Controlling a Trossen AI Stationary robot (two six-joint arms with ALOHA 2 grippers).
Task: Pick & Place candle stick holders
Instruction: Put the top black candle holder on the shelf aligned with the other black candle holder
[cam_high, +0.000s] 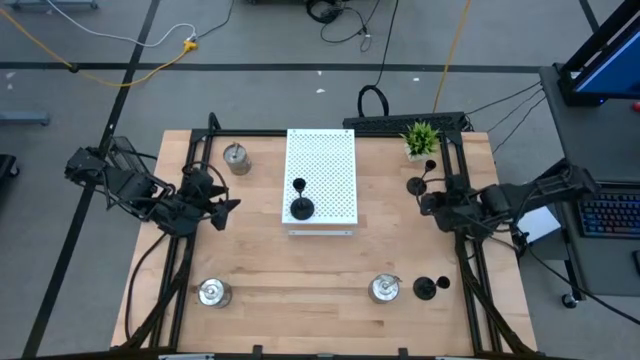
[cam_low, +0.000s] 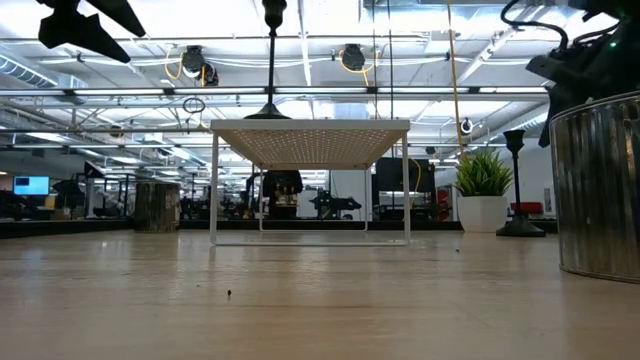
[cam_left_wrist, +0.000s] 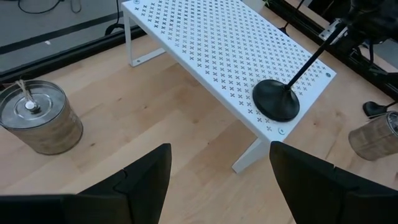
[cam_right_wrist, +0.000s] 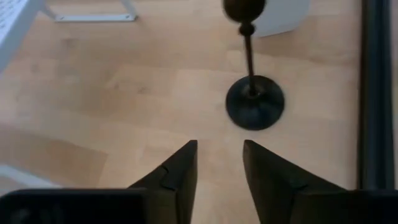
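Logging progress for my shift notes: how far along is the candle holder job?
Done: one black holder stands on the white board. In hand: nothing; the right gripper, fingers parted, faces another black holder. Left: that one, a third black holder and three silver holders.

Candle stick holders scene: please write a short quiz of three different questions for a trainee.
1. True or false: a black candle stick holder stands on the white perforated board.
2. How many silver holders are on the table top? A) one B) three C) five
3. Which gripper points at the black holder beside the potted plant?

Key: 1 true. 2 B: far left, near left, near right. 3 the right gripper, fingers apart, holding nothing.
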